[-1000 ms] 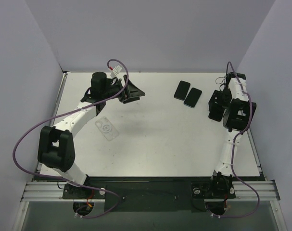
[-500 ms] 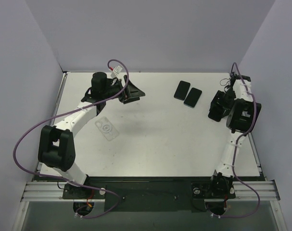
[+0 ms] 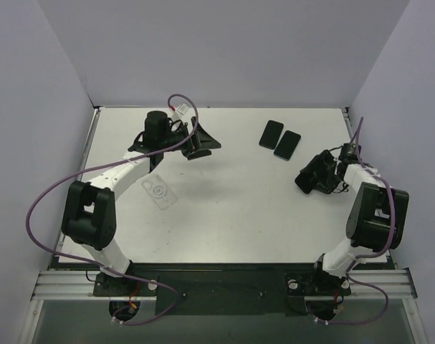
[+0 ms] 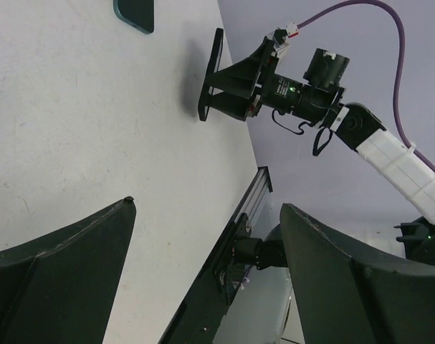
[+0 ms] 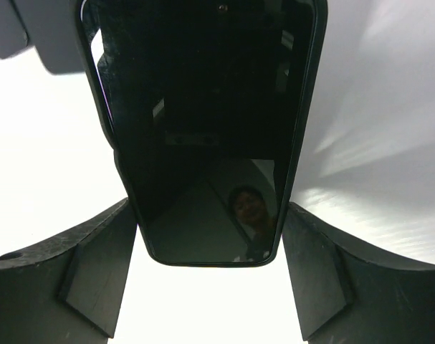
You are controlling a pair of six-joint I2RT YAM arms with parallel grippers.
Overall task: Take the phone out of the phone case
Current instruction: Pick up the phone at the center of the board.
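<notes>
A clear, empty phone case (image 3: pixel 158 192) lies flat on the white table (image 3: pixel 231 215) at the left. My right gripper (image 3: pixel 308 179) is shut on a black phone (image 5: pixel 203 129), its fingers (image 5: pixel 95 272) pressing the phone's two long edges. In the left wrist view that phone (image 4: pixel 211 72) stands on edge just above the table, held by the right gripper (image 4: pixel 235 86). My left gripper (image 3: pixel 203 141) is open and empty at the back of the table, well away from the case; its jaws stand wide apart in the left wrist view (image 4: pixel 206 204).
Two more dark phones (image 3: pixel 271 133) (image 3: pixel 287 145) lie side by side at the back right; one corner shows in the left wrist view (image 4: pixel 135 11). Purple walls enclose the table. A metal rail (image 3: pixel 224 283) runs along the near edge.
The right arm swung its gripper with the phone down and left, toward the near side. The left gripper shifted a little to the right.
</notes>
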